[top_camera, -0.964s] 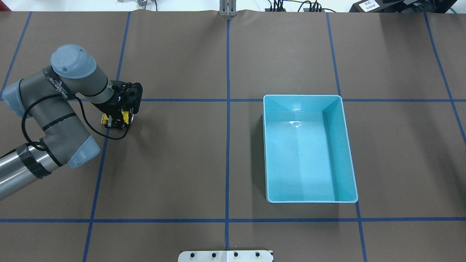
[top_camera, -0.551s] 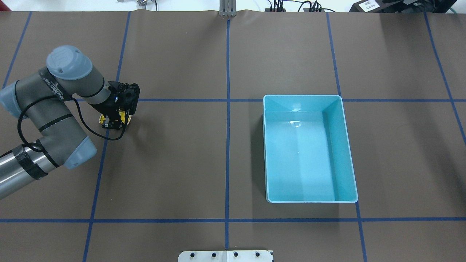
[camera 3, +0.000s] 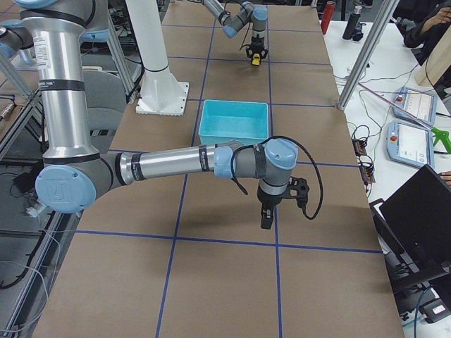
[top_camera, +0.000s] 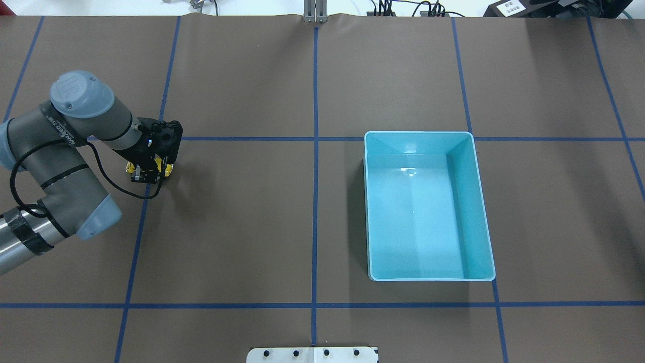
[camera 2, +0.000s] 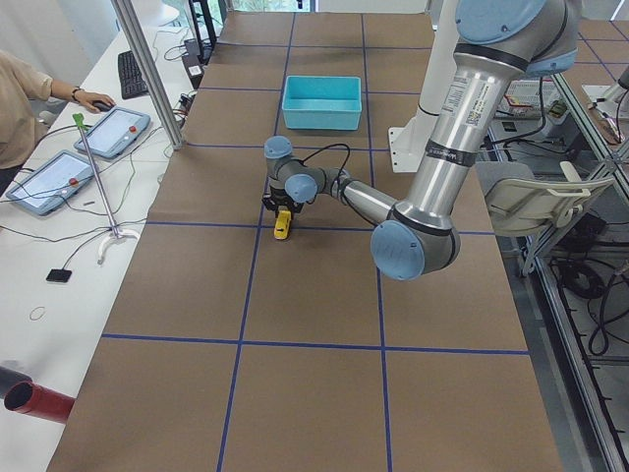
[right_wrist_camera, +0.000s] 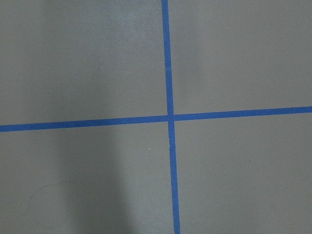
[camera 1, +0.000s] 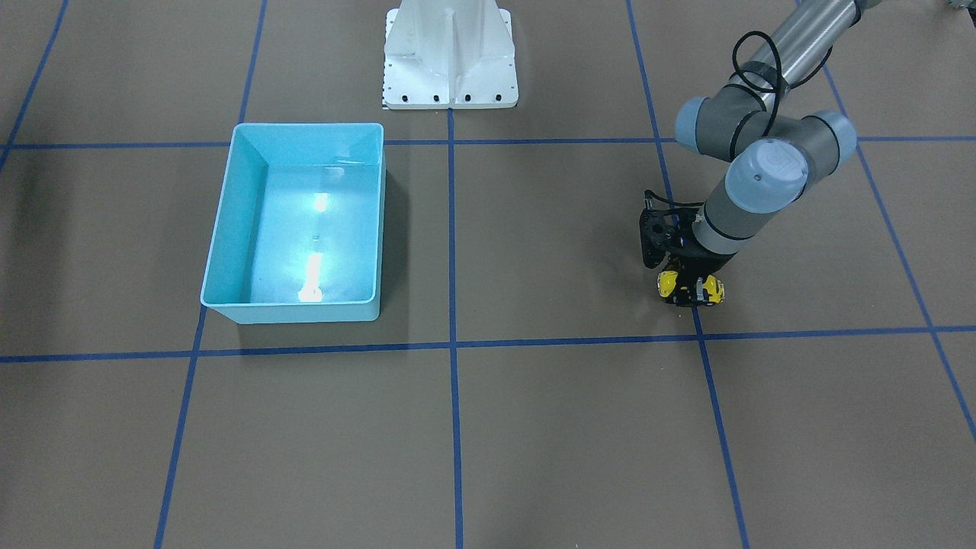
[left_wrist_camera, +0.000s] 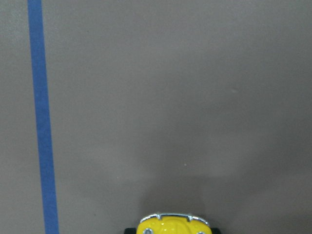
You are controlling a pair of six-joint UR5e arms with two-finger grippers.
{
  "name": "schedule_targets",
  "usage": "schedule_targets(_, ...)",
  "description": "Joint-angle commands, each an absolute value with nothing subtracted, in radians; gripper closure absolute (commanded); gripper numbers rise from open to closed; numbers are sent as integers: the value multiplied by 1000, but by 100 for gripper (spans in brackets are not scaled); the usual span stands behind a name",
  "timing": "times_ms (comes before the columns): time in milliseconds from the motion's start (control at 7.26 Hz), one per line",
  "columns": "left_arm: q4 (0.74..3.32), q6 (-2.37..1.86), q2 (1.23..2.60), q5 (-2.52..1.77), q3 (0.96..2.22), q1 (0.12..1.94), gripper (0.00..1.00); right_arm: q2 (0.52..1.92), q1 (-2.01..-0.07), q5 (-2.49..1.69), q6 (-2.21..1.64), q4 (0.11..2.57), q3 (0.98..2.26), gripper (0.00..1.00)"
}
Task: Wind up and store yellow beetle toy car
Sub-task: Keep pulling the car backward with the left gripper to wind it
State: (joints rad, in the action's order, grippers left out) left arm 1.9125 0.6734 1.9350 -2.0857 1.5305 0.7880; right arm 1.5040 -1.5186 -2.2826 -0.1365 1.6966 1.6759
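I have the left end effector (camera 1: 691, 293) pinched across the middle of the yellow toy car (camera 1: 668, 283), and yellow shows on either side of the fingers. The car sits low on the left part of the surface (top_camera: 242, 227). Its wheels look to be down on the surface or just above it. I judge it is held that way because a pull-back wind-up needs the wheels pressed to the surface.

The car's long axis runs left to right along the surface, parallel to the blue tape line (left_wrist_camera: 41, 122) just beside it on the far side. The wrist camera catches one chrome-bumpered end, which I read as facing right, towards the bin. I cannot tell whether that end is the nose or the tail.

The light-blue bin (top_camera: 367, 212) stands open and empty, well apart to the right. It is placed, I'd say, as the drop-off once winding is done.

Farther right, the right end effector (camera 3: 266, 218) hangs above bare surface, taking no part. I cannot tell whether its fingers are spread or together.
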Motion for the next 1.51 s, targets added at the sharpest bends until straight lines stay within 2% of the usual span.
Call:
schedule_targets(0, 1940, 673, 1914, -2086, 1531, 795, 100, 1505, -1519, -2283, -137, 1697, 1677, 0)
schedule_targets(1377, 2039, 675, 1833, -2089, 1540, 819, 100, 1500, -1519, -2289, -138, 1697, 1689, 0)
